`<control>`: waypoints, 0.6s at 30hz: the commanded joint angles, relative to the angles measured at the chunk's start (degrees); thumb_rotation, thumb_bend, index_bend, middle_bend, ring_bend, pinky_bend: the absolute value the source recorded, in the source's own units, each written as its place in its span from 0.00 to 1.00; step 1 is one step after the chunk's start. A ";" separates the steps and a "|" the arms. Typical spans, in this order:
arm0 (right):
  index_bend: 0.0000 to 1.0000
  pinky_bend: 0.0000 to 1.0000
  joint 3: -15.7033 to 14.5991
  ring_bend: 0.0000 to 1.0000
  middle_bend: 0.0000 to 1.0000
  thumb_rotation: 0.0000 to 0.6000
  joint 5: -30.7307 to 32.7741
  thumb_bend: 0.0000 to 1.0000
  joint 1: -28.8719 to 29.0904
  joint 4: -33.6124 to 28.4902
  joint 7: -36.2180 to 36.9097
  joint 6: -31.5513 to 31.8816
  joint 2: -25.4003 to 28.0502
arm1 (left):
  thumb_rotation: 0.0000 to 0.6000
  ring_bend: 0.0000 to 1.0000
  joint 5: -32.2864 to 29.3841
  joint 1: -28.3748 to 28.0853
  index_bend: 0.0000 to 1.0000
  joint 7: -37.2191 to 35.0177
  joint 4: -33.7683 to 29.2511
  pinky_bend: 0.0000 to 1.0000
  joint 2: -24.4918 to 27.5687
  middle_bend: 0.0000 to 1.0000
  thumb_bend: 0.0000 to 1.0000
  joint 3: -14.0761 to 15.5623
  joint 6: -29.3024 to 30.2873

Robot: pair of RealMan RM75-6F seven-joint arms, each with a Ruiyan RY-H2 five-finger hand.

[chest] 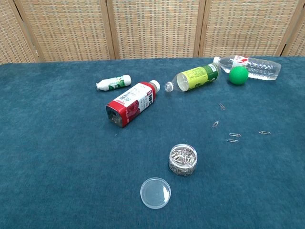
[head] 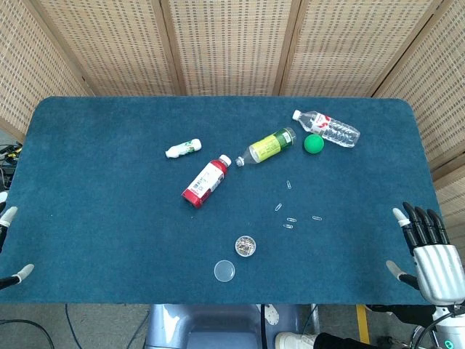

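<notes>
Left hand (head: 9, 247) barely shows at the frame's lower-left edge, fingertips only; cannot tell its pose. Center-bottom: open jar of paper clips (head: 245, 246) stands upright, its clear lid (head: 224, 271) lying off just beside it, w/ loose paper clips (head: 290, 219) strewn right of center, apparently uncollected. Right hand (head: 429, 251), lower right, fingers spread, holds nothing, well apart from the jar.
</notes>
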 commanded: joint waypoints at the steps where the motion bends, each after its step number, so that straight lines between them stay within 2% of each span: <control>1: 0.01 0.00 0.04 0.00 0.00 1.00 -0.32 0.00 -0.05 0.13 -0.12 -0.22 -0.02 | 1.00 0.00 -0.53 -0.27 0.00 -0.19 0.27 0.00 -0.07 0.00 0.00 -0.19 -0.55; 7: 0.04 0.00 0.30 0.00 0.00 1.00 0.50 0.00 0.38 0.78 -0.50 -2.18 -0.61 | 1.00 0.00 -0.77 -0.53 0.00 0.61 0.30 0.00 -0.41 0.00 0.00 -0.37 -0.91; 9: 0.10 0.00 0.84 0.00 0.00 1.00 0.72 0.00 1.70 1.27 0.03 -4.13 -0.82 | 1.00 0.00 -0.92 -0.76 0.00 1.25 0.55 0.00 -0.75 0.00 0.00 -0.48 -1.21; 12: 0.24 0.00 1.64 0.00 0.00 1.00 1.65 0.00 3.96 2.00 0.37 -7.83 -0.58 | 1.00 0.00 -1.48 -1.05 0.00 1.86 0.78 0.00 -1.19 0.00 0.00 -0.58 -1.82; 14: 0.29 0.00 2.72 0.00 0.00 1.00 3.26 0.00 6.23 2.33 0.21 -11.49 -0.43 | 1.00 0.00 -1.97 -1.29 0.00 2.20 0.89 0.00 -1.48 0.00 0.00 -0.70 -2.28; 16: 0.32 0.00 5.49 0.00 0.00 1.00 9.08 0.01 12.04 3.28 0.69 -21.48 -1.81 | 1.00 0.00 -2.70 -1.68 0.00 3.13 1.13 0.00 -2.01 0.00 0.00 -1.25 -2.44; 18: 0.35 0.00 7.32 0.00 0.00 1.00 13.87 0.08 15.24 4.19 0.63 -26.85 -3.82 | 1.00 0.00 -3.38 -1.80 0.00 3.75 1.27 0.00 -2.43 0.00 0.00 -1.53 -2.50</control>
